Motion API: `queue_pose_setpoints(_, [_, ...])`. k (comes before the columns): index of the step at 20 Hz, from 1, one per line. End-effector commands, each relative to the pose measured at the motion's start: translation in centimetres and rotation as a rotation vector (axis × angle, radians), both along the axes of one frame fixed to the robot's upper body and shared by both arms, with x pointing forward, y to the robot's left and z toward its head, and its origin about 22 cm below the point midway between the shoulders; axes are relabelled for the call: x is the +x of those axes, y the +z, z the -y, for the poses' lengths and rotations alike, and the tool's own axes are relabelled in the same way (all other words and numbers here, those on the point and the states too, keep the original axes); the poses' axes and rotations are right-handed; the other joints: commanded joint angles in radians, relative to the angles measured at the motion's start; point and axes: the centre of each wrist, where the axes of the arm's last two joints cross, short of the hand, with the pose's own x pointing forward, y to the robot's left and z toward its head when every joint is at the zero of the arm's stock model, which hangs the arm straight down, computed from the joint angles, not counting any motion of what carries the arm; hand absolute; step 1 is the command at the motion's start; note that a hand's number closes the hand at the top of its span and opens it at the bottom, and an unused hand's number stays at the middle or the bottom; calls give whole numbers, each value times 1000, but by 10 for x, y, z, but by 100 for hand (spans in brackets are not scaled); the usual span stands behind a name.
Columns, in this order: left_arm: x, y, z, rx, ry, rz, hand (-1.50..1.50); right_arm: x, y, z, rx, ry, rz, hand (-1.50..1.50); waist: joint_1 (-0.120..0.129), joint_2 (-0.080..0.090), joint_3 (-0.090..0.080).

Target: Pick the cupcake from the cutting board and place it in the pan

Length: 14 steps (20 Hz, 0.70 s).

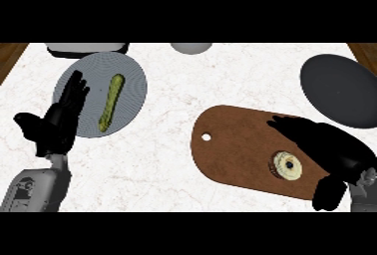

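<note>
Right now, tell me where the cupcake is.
In the head view's lower right, the cupcake sits on the cutting board, beside the right hand, with the pan farther back.

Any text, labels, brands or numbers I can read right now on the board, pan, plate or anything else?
None: no readable text on the cutting board, cupcake, pan or plate.
Dark marks on the left forearm cannot be made out as letters.

Counter (191, 94), white marble top, as I see it from my station. Directly on it:
- brown cutting board (236, 144), near right
- grey plate (131, 82), far left
- dark pan (338, 89), far right
- two grey items (191, 47) cut off at the far edge, possibly dishes
</note>
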Motion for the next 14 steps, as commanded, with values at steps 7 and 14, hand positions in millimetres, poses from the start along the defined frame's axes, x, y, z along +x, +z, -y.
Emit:
queue_pose_setpoints(7, [-6, -22, -5, 0, -4, -2, 0, 22, -41, 3, -47, 3, -34, -150, 1, 2, 0])
queue_pose_setpoints(14, [-11, -3, -9, 9, 0, 9, 0, 24, -56, -14, -87, -4, -59, -150, 1, 0, 0])
